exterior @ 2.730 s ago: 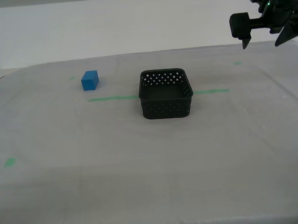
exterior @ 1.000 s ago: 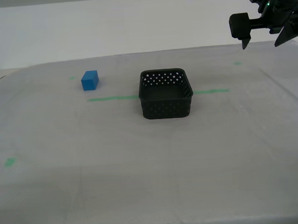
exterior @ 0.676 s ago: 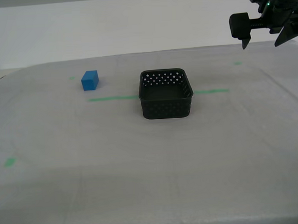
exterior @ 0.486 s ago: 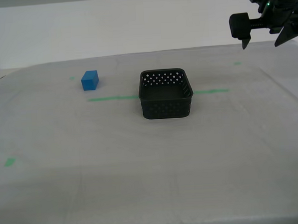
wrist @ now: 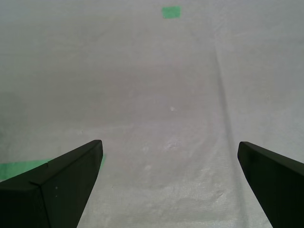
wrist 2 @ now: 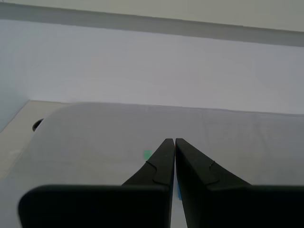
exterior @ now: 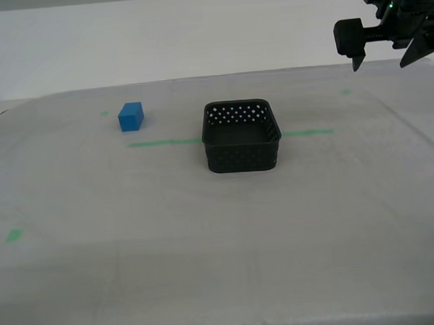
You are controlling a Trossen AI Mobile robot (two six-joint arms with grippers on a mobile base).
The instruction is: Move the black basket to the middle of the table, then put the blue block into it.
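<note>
Exterior view: a wide bench [exterior: 208, 265] draped in whitish-grey cloth fills the scene. The black basket [exterior: 241, 136] sits near the bench's middle, upright, with rows of round holes in its low walls. A thin green tape line [exterior: 165, 142] runs across the cloth and passes behind the basket, showing on both sides of it. The blue block [exterior: 131, 117] rests on the cloth well apart from the basket, toward the exterior view's left and a little farther back, just beyond the tape line. Small green tape marks lie on the cloth, one [exterior: 15, 235] far nearer the camera than the block. An arm hangs in the air, high above the bench and well away from the basket, toward the exterior view's right, with its dark gripper [exterior: 386, 55] pointing down and touching nothing.

Second wrist view: my second gripper [wrist 2: 175, 141] points out over the cloth toward a pale wall. Its two dark fingers [wrist 2: 161, 161] are pressed together, with only a hairline gap and nothing between them. A sliver of blue shows just below the fingers.

First wrist view: my first gripper [wrist: 170, 145] looks down at bare cloth. Its fingers [wrist: 71, 166] are spread wide apart, holding nothing. A green tape mark [wrist: 171, 12] lies beyond them, and a green strip [wrist: 19, 168] shows beside one finger.
</note>
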